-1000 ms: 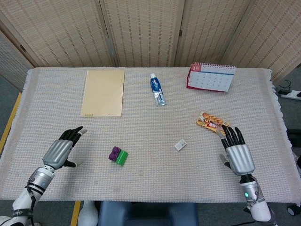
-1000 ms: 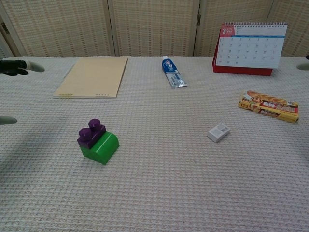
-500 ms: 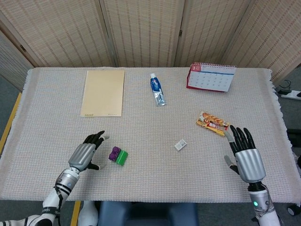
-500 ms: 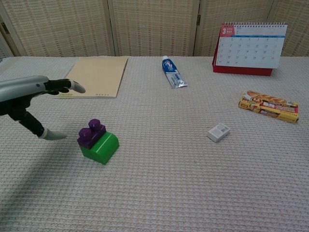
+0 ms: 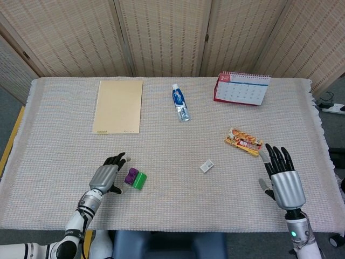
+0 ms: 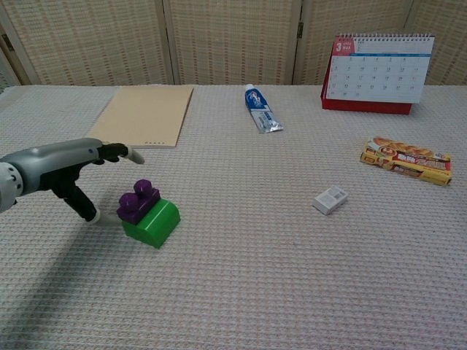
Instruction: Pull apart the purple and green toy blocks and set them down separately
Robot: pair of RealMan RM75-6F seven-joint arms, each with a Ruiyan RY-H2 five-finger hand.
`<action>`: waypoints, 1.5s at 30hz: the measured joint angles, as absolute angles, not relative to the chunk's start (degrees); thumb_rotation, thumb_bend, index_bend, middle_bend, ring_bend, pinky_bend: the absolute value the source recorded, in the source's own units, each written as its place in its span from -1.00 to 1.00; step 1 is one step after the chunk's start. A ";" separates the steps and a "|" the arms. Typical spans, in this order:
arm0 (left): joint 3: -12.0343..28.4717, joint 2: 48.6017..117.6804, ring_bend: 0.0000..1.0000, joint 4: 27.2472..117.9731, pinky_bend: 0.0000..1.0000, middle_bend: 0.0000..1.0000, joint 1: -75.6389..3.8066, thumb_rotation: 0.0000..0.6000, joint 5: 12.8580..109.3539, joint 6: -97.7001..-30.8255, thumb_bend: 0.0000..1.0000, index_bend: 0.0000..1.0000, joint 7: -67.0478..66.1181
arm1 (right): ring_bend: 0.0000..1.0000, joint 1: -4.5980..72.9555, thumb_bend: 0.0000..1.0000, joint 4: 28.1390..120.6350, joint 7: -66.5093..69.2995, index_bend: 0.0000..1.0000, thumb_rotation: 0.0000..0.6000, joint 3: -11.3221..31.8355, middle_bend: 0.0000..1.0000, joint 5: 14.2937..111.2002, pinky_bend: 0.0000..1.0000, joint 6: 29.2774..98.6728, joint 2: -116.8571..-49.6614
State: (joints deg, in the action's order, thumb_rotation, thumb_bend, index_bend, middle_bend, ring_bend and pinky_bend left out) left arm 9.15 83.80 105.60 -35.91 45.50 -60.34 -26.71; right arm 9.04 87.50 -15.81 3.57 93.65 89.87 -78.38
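At the lower left of the head view, the left robot hand [image 5: 108, 175] has slid in across the woven beige tabletop [image 5: 172, 205] over the last second and now sits just beside the joined blocks. Its fingers are spread and it grips nothing. In the chest view its upper fingers [image 6: 117, 152] reach above and behind the blocks while the thumb points down at the cloth to their left; whether the thumb tip touches the purple piece cannot be told.

The small purple studded toy block [image 6: 138, 200] is still plugged onto the green rounded toy block [image 6: 153, 222], and the pair lies low and left of centre, exactly where it was a second ago. So the separation has not begun; this is the approach to a first grasp, likely on the purple side.

At the lower right of the head view, the right robot hand [image 5: 281, 177] is open with its fingers straight. It has risen slightly, and stands well apart from the blocks. It must cross over before any pulling can happen.
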 measured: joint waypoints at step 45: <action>6.58 86.92 -1.00 97.40 -0.98 -0.93 -39.88 1.00 47.68 -57.07 -0.41 -0.16 -22.48 | -1.00 9.97 -0.33 89.39 -15.97 -0.97 1.00 2.58 -1.00 92.45 -1.00 84.89 -76.92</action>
